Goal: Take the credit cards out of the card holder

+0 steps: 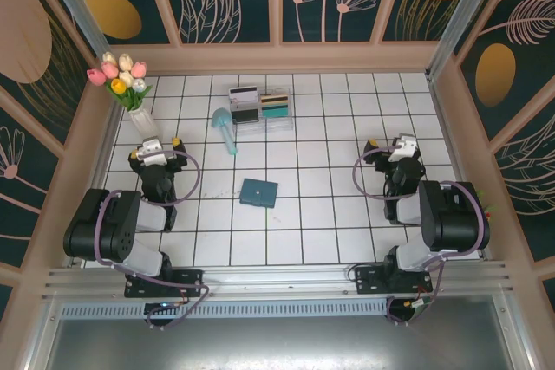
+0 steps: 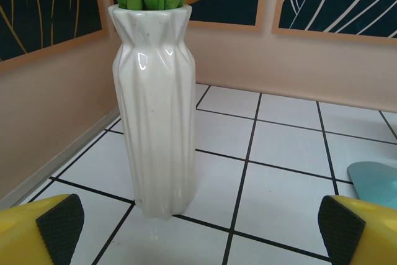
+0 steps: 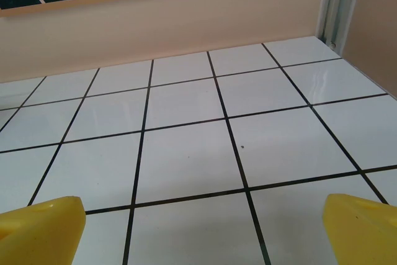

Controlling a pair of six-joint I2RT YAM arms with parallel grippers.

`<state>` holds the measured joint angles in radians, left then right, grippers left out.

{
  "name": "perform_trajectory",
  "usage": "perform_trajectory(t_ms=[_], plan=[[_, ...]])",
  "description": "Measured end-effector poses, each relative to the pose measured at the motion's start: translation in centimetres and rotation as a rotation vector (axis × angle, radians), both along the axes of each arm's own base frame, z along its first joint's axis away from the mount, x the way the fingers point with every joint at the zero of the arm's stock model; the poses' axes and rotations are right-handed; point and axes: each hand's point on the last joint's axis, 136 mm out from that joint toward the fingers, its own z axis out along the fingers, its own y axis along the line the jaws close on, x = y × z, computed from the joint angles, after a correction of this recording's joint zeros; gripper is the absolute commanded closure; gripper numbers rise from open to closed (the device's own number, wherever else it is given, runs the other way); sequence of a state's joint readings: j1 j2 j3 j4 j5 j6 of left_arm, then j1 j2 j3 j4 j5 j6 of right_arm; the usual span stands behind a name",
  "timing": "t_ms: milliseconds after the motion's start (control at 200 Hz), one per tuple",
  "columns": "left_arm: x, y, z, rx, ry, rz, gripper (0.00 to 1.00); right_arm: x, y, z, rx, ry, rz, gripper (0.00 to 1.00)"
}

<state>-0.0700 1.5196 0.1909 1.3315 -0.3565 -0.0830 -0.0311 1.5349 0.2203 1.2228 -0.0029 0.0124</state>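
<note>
Where white square tiles with dark grout cover the bench (image 1: 329,214), low peach walls fence it on three sides, and dark teal panels painted with pale leaves and orange ovals rise above them. At the middle of this surface lies the card holder (image 1: 258,191), dark teal, folded shut, turned a little askew to the tile lines and well apart from both arms. Farther back sits a clear two-compartment box (image 1: 260,106) with flat cards (image 1: 275,105) in white, dark, teal and yellow tints inside it. A pale blue scoop (image 1: 225,127) lies just beside the box on its left, between box and left arm. In the far left corner stands a white ribbed vase (image 2: 155,110) of tulips (image 1: 121,75), upright and close ahead of the left end effector (image 2: 198,228), whose yellow fingers are spread wide and grasp nothing. Over bare tiles on the right, the right end effector (image 3: 201,228) is likewise released and empty.
</note>
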Motion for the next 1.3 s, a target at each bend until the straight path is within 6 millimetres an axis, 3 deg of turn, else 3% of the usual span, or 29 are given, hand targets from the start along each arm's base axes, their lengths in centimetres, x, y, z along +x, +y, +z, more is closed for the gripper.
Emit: perform_trajectory(t_ms=[1011,1181,1301], plan=[[-0.1,0.2,-0.1,0.001,0.003,0.010,0.01,0.0,0.3,0.0,0.000,0.017,0.016,0.01],[-0.8,0.2,0.8,0.000,-0.022,0.011,0.01,0.2,0.4,2.8,-0.015,0.000,-0.002,0.01],[-1.2,0.3,3.0,-0.012,-0.052,0.017,0.01,0.0,0.7,6.0,-0.011,-0.032,-0.022,0.01]])
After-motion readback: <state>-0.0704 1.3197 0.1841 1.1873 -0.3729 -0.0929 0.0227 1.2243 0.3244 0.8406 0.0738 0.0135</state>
